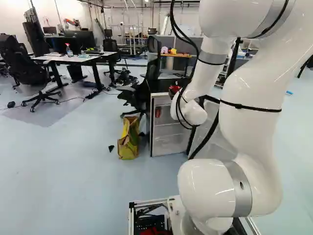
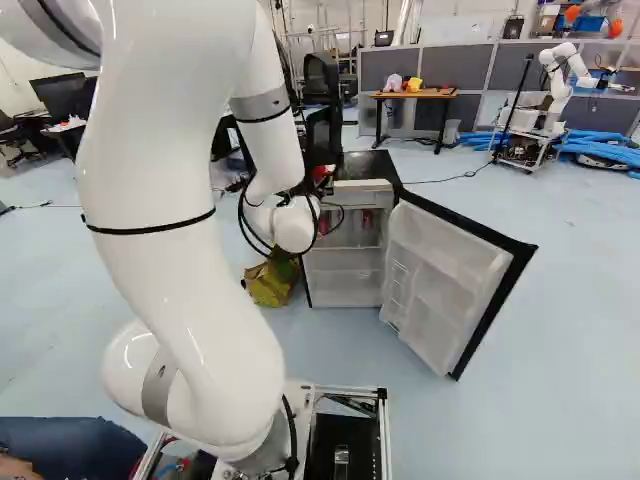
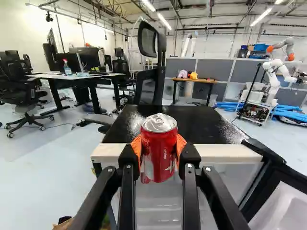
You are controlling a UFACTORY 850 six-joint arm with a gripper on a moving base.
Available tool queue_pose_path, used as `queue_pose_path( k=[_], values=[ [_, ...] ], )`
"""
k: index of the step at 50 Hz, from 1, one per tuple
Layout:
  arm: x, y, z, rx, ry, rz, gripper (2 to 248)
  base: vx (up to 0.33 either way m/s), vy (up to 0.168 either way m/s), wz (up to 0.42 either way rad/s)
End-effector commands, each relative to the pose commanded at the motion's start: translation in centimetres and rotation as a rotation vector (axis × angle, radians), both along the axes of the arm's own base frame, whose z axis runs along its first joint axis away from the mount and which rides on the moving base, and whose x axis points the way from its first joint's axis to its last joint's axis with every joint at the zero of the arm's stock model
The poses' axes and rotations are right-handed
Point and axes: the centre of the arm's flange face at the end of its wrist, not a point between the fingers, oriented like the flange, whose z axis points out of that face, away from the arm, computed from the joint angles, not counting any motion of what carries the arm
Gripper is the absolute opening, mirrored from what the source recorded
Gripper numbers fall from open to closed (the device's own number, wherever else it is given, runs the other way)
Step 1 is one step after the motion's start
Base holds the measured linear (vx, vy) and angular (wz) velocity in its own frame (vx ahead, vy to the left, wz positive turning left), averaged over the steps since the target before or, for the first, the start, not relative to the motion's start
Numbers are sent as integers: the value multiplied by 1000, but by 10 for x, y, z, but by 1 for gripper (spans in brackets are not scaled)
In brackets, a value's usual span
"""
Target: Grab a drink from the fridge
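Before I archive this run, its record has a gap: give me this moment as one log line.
black two-finger hand: shut on red metal can | can: upright | black-topped fridge: door open

Glossy white arm (image 1: 257, 142), grey bands (image 1: 241, 188), black cables (image 1: 211, 131)

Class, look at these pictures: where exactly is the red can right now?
In the wrist view, the red can is held between the orange pads of the gripper, seen against the front edge of the fridge's black top.
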Motion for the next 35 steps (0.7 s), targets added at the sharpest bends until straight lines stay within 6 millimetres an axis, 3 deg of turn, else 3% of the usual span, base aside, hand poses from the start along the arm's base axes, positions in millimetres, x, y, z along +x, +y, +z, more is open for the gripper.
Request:
queue_pose_path(
  k=[35],
  values=[
    [65,18,26,-14,-99,57,92,0,0,0]
  ],
)
